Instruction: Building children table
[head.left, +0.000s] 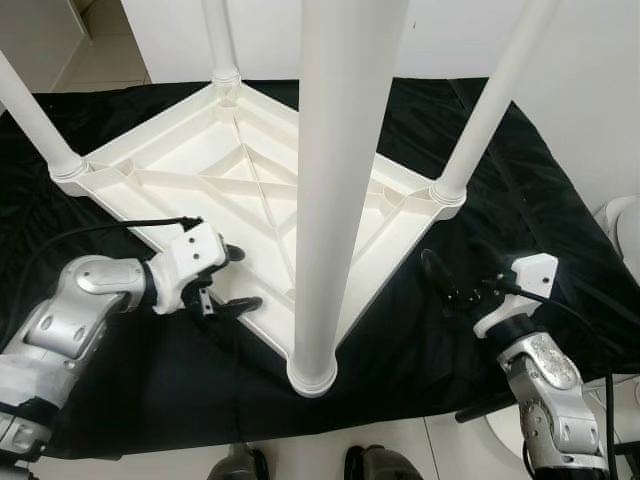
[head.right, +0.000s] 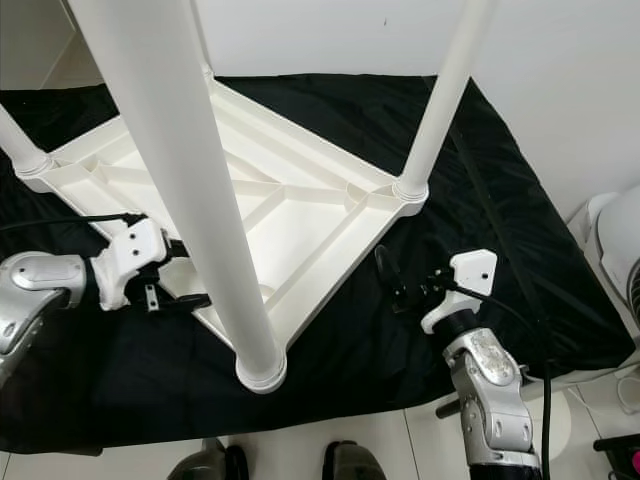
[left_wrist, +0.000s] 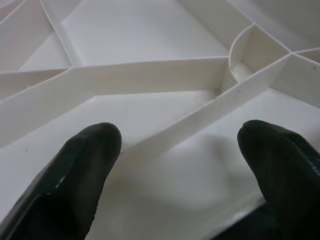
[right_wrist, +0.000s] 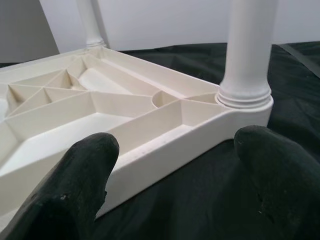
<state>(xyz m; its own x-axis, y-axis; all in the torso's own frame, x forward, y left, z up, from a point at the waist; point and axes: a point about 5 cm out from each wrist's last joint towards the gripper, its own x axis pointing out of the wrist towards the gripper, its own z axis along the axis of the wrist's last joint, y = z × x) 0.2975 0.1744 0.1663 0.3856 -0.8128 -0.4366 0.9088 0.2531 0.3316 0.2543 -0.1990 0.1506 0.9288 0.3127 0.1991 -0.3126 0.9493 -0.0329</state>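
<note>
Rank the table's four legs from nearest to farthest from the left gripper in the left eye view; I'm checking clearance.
From the left gripper:
1. Front leg, to its right, nearest the robot.
2. Left leg, at the left corner.
3. Back leg, far corner.
4. Right leg, across the upturned tabletop.

The left arm is bent inward, and its left gripper (head.left: 236, 279) is held low with fingers (left_wrist: 80, 165) spread apart. The right gripper (head.left: 440, 282) is raised on a bent right arm, its fingers (right_wrist: 85, 172) likewise parted.
</note>
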